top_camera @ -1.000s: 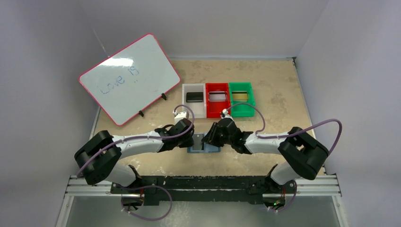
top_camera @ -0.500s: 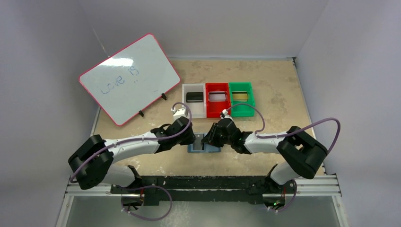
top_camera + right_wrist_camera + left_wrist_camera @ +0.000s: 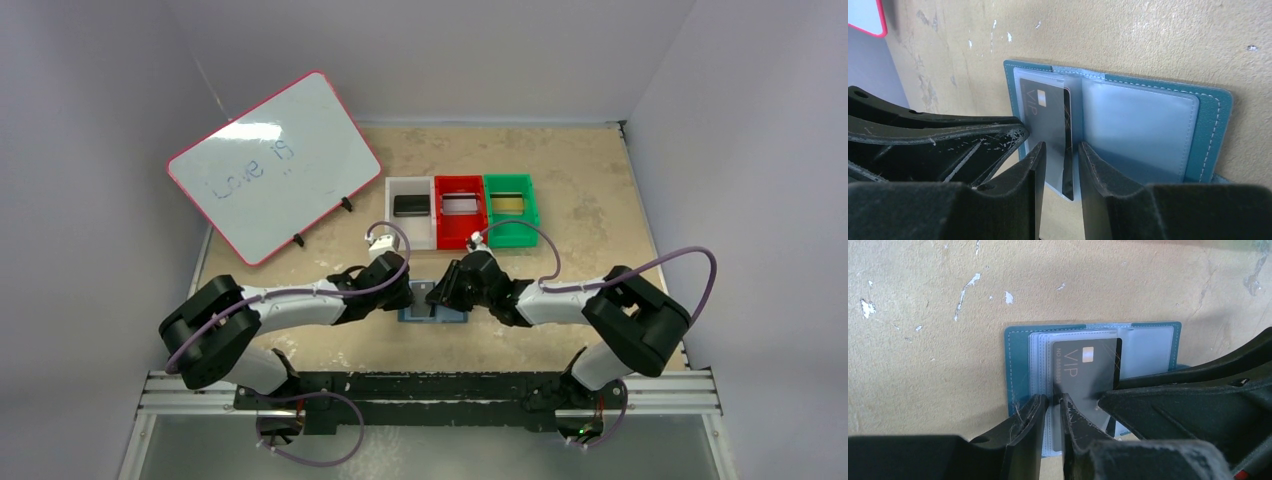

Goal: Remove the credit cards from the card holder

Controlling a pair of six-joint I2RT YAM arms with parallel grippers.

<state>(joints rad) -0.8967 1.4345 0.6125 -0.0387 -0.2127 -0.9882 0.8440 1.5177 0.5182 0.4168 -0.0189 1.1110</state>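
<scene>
Overhead view looking straight down, two wrist views close-up, sharing card holder (image 3: 1017, 360)

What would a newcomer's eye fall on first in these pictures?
The left arm and right arm meet mid-table over the open blue card holder, a dark VIP card in its left half. Behind stand a pink-framed whiteboard, far left, and a row of three plastic bins.

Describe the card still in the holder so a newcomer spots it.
On the tan table, nearer than the three plastic bins, lies an open blue card holder. Its right sleeve looks empty; the left holds the credit card, dark grey, printed VIP.
</scene>
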